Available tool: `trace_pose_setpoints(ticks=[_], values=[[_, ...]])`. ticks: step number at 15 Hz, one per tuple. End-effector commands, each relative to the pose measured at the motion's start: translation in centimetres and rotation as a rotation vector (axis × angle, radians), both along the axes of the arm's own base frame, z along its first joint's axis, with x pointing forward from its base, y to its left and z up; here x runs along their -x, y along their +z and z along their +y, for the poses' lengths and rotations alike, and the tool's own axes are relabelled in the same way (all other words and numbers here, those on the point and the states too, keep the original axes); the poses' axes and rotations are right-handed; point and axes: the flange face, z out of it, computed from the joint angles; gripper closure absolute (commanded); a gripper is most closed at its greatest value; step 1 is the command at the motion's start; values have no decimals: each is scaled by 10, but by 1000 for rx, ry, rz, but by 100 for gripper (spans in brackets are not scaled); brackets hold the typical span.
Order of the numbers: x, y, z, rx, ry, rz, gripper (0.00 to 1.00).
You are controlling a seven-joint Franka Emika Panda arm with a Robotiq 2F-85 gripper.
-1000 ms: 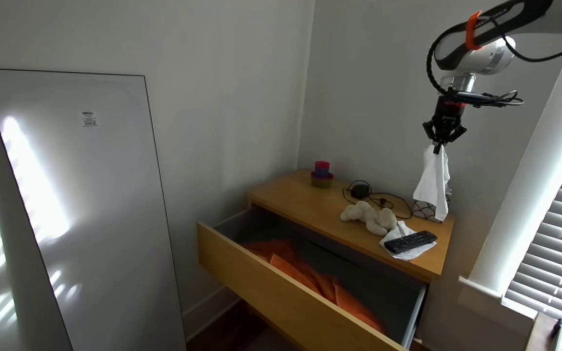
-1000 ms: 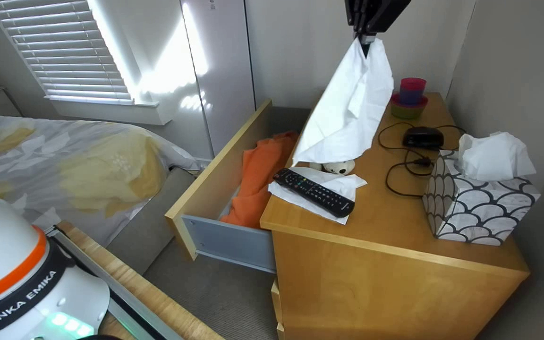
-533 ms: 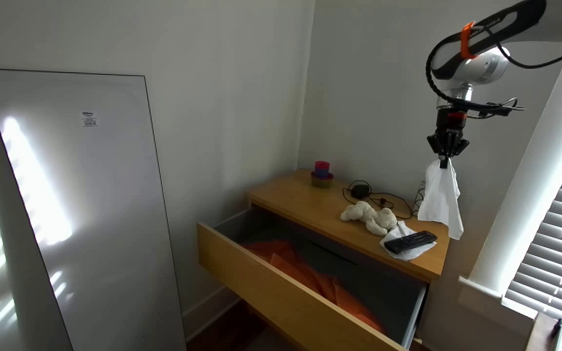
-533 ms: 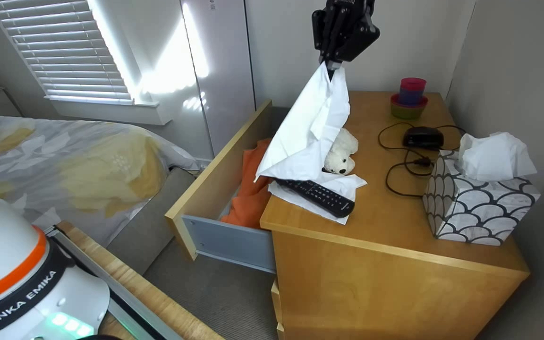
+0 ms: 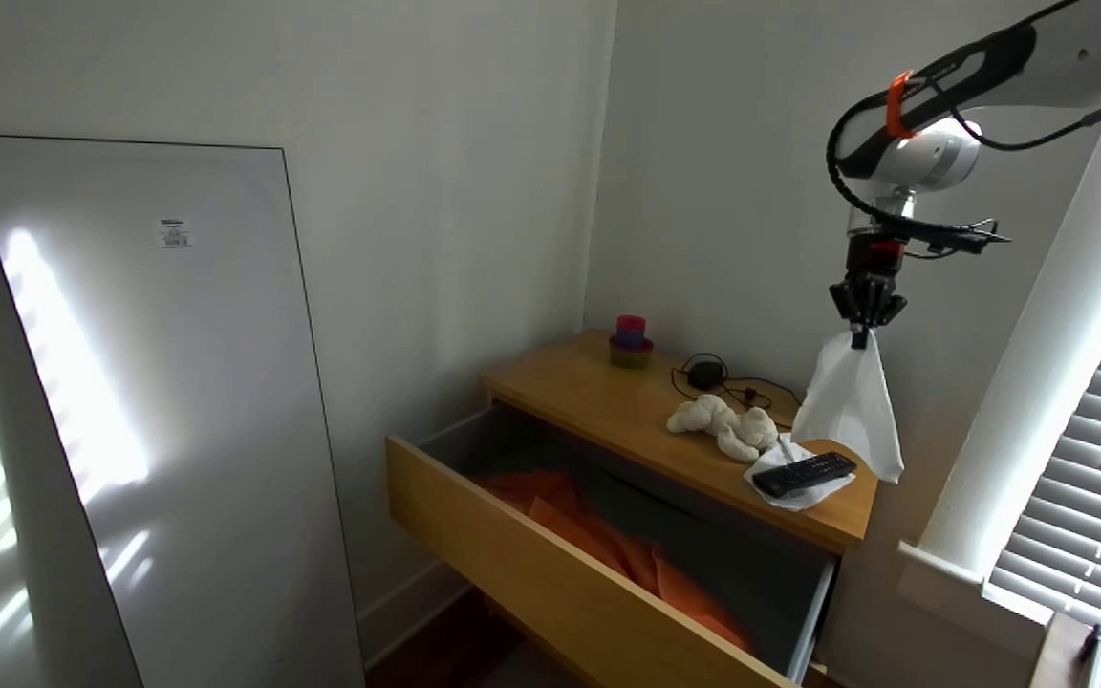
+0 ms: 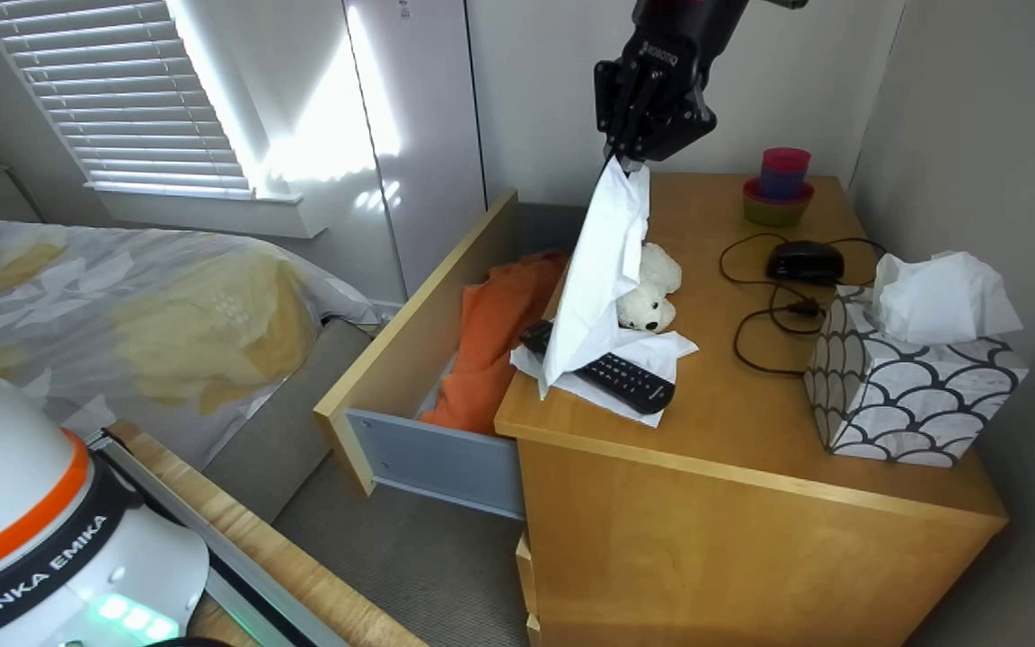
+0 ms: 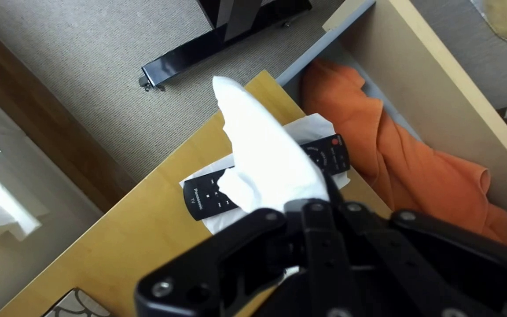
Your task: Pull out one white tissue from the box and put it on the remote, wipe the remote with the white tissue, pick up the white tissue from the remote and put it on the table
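1 bed [image 6: 167,314], left of frame in an exterior view. 1 tall grey panel [image 5: 197,401], left side of frame in an exterior view. 1 bench [image 6: 742,431], wood, lower right of frame. 1 drawer [image 5: 512,564] sticking out of it, lower centre. 1 heap of orange cloth [image 7: 429,180] in the drawer, right side of wrist view; number of pieces can't tell.

1 box [image 6: 913,404], scallop pattern, on bench, right side of frame. 1 end effector [image 5: 859,336], right side of frame, pinching the top of 1 white tissue [image 6: 597,270].

Tissues: 3 visible. Held one hangs down, centre of frame, hiding part of 1 remote [image 5: 804,474]; contact can't tell. Second tissue [image 6: 659,350] on bench beneath the remote. Third tissue [image 6: 940,301] poking out of the box top.

1 stuffed toy [image 5: 701,415], white, lying by the second tissue; touching or just beside, can't tell. Remote black, buttons up, centre of wrist view. 1 stack of coloured cups [image 6: 782,184], upper right. 1 black gadget [image 6: 805,262], right side, between stack and box.
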Motion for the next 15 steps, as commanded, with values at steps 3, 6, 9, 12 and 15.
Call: trace_pose_setpoints(ticks=[3, 6, 9, 12, 15], values=[[-6, -4, 3, 1, 17, -11, 100], [-20, -11, 19, -15, 79, -43, 100], [-40, -24, 37, -50, 139, -86, 100], [-55, -41, 40, -83, 192, -161, 100], [-56, -61, 29, -149, 197, -211, 100]])
